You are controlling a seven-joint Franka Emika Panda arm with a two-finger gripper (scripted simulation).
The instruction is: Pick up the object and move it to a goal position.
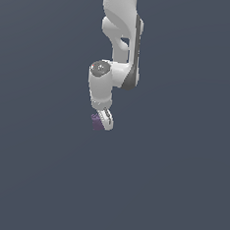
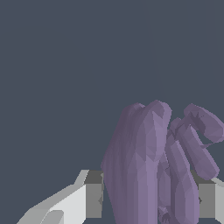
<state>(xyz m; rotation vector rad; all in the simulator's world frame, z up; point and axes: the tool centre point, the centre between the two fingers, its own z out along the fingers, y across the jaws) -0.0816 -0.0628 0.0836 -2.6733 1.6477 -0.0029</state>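
The object [image 2: 144, 166] is a dull purple, bumpy lump made of several finger-like lobes. In the wrist view it fills the gap between my gripper's [image 2: 149, 199] two fingers. The grey pads [image 2: 93, 194] touch it on both sides, so the gripper is shut on it. In the exterior view the object [image 1: 96, 121] shows only as a small purple patch beside the white gripper [image 1: 103, 121], which points down from the arm near the middle of the picture. I cannot tell whether the object rests on the floor or hangs above it.
The white arm [image 1: 118, 48] comes down from the top of the exterior view. A plain dark grey-blue surface [image 1: 170, 181] lies all around, with nothing else on it in view.
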